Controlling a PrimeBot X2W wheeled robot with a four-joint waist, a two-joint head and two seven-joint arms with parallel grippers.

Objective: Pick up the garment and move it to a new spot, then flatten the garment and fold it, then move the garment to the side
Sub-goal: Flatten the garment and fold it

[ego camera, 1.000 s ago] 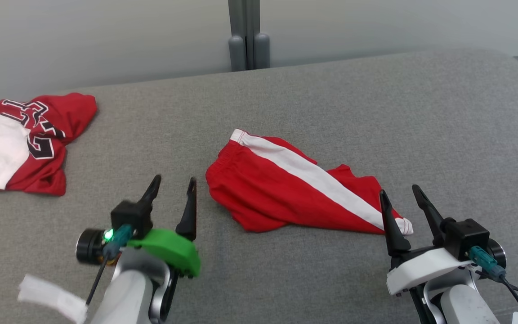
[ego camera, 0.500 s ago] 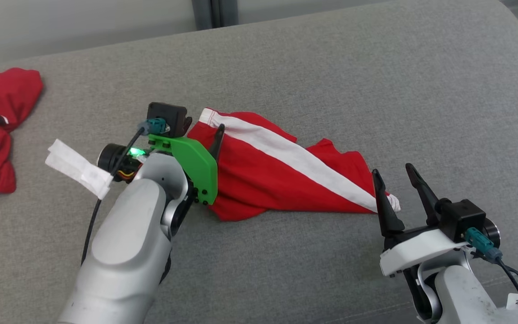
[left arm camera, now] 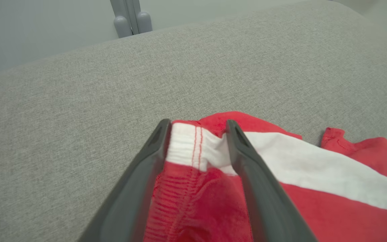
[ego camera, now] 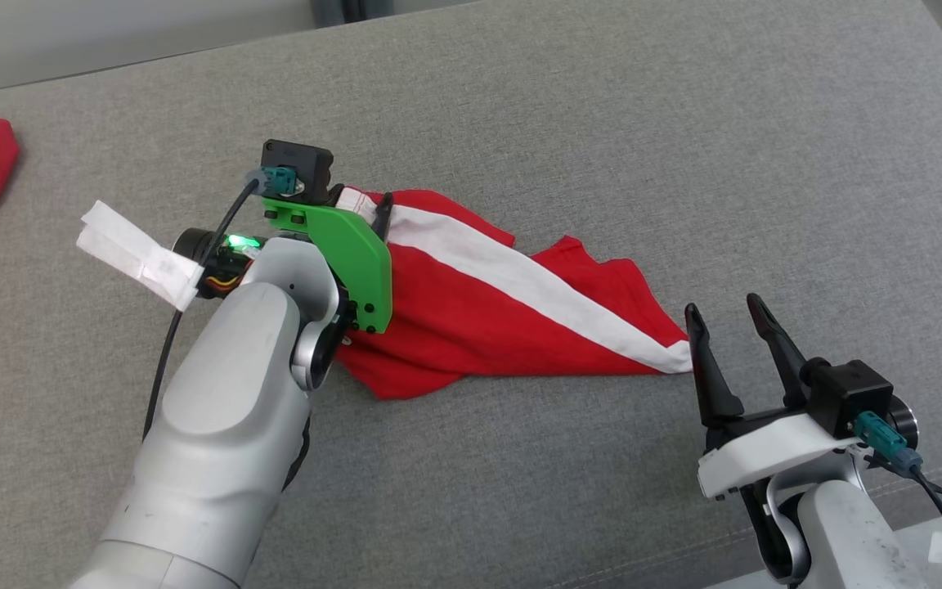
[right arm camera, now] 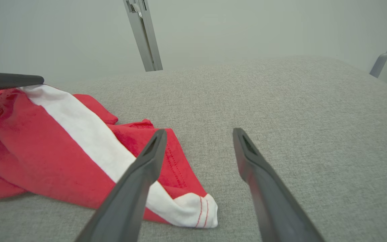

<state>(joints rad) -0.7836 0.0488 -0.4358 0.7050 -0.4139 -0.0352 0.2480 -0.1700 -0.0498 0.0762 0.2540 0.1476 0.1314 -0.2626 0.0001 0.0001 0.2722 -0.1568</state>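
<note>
Head view: red cloth shorts with white side stripe (ego camera: 471, 327) on grey fabric surface (ego camera: 602, 123); left gripper (ego camera: 361, 206) at their waistband (ego camera: 354, 198). Left wrist view: fingers (left arm camera: 139, 174) straddle waistband, clamping undeterminable. Right wrist view: right gripper (right arm camera: 199, 130) wide, empty, beside hem (right arm camera: 193, 210).

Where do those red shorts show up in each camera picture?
Head view: red shorts in the middle of the grey cushion.
Left wrist view: bottom centre and right, waistband between the fingers of the left gripper.
Right wrist view: left half, lower part.
Shared landmark: the shorts' white stripe.
</note>
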